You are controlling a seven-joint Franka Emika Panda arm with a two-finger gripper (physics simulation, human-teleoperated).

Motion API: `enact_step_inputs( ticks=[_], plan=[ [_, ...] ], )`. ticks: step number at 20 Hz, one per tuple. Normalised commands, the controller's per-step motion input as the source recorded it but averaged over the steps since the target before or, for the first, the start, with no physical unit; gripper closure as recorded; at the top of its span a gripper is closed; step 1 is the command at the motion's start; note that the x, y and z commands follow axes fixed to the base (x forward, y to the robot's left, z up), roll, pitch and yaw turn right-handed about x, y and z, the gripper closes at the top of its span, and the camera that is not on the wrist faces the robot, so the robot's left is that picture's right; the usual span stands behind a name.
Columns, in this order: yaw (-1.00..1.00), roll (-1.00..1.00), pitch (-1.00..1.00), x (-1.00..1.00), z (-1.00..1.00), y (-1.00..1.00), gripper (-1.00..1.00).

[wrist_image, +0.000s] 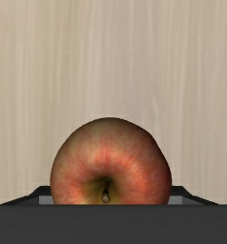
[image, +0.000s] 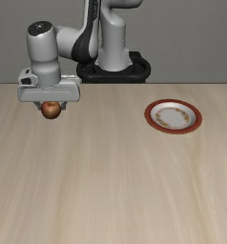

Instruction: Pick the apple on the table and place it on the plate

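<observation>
Apple (image: 51,111) in the exterior view hangs right under the gripper (image: 51,104), tucked up against the bottom of the hand. That's out around 10 o'clock on the wooden table (image: 106,181). The plate (image: 174,116), red rim with a pale middle, sits well apart at 3 o'clock from the apple, with nothing on it. The robot base (image: 111,67) is back at 12 o'clock. From this angle the apple is just a small brownish ball, and you can't make out how the hand is set around it.

Wrist view is where you get the detail. The apple (wrist_image: 112,162) sits dead centre in the gripper (wrist_image: 112,198), red with yellowish-green patches. The grey fingers (wrist_image: 189,196) sit tight against its two flanks, so it looks pinched from both sides. The dimple with its little stub faces the camera, so the core axis runs roughly up toward the hand. Shape is nearly round, maybe a touch wider finger to finger. Behind it there's bare wood grain.
</observation>
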Motion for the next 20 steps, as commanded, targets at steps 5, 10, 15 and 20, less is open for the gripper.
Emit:
enact_step_inputs(
  ticks=[5, 10, 15, 20],
  plan=[
    [0.00, 0.00, 0.00, 0.00, 0.40, 0.60, 1.00],
    [0.00, 0.00, 0.00, 0.00, 0.00, 1.00, 1.00],
    [0.00, 0.00, 0.00, 0.00, 0.00, 1.00, 1.00],
    [0.00, 0.00, 0.00, 0.00, 0.00, 1.00, 1.00]
  ],
)
